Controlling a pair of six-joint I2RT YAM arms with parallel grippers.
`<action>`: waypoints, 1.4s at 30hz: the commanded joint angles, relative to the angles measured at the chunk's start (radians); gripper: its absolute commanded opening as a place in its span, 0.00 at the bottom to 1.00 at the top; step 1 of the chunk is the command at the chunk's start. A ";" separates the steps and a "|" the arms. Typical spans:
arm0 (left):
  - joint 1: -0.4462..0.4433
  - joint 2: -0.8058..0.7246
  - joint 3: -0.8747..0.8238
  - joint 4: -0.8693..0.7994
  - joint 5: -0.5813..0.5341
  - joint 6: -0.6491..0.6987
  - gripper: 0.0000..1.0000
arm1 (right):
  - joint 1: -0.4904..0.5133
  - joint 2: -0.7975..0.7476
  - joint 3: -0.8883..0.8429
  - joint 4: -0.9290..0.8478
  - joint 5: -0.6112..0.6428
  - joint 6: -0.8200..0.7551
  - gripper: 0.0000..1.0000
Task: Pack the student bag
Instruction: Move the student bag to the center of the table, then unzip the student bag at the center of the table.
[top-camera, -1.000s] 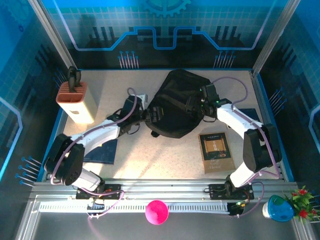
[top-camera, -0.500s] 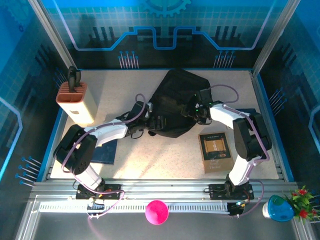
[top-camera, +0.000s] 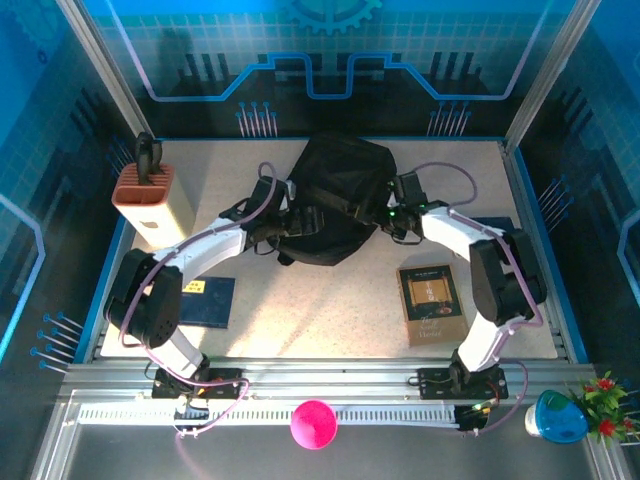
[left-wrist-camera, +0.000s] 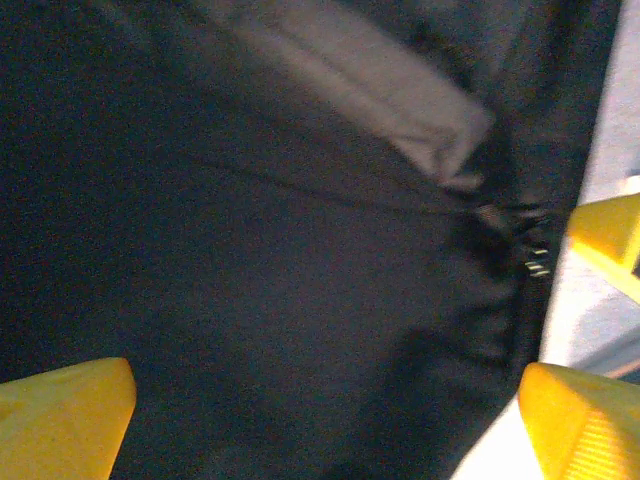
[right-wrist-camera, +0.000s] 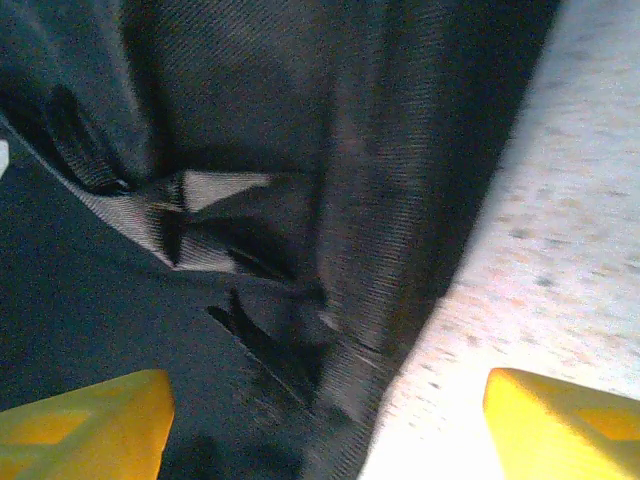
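Note:
The student bag (top-camera: 335, 195) is a black fabric backpack lying at the back middle of the table. My left gripper (top-camera: 302, 222) hovers over its left side. In the left wrist view the gripper (left-wrist-camera: 320, 420) is open, its yellow fingertips (left-wrist-camera: 62, 415) far apart with dark bag fabric (left-wrist-camera: 280, 300) and a zipper (left-wrist-camera: 525, 250) between them. My right gripper (top-camera: 384, 212) is at the bag's right side. In the right wrist view it (right-wrist-camera: 325, 425) is also open, straddling the bag's edge (right-wrist-camera: 380, 250) and a grey strap (right-wrist-camera: 200, 210), one fingertip (right-wrist-camera: 565, 425) over bare table.
A brown book (top-camera: 432, 303) lies front right, a dark blue book (top-camera: 205, 300) front left, and another blue book (top-camera: 497, 228) under the right arm. A tan box with an orange-brown top (top-camera: 152, 205) stands at the left edge. Metal frame posts line the sides.
The bag has shifted back and slightly left and looks more bunched up. The left arm shifted slightly, uncovering the blue book. The right gripper stayed on the bag's right edge.

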 joint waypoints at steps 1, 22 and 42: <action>-0.026 0.039 0.066 -0.017 0.116 -0.095 0.97 | -0.049 -0.076 -0.060 0.071 -0.039 -0.006 0.82; -0.134 0.483 0.456 0.003 0.149 -0.387 0.49 | -0.110 -0.047 -0.093 0.097 -0.078 -0.008 0.66; -0.143 0.629 0.644 -0.101 0.163 -0.359 0.31 | -0.119 0.007 -0.066 0.094 -0.107 0.017 0.51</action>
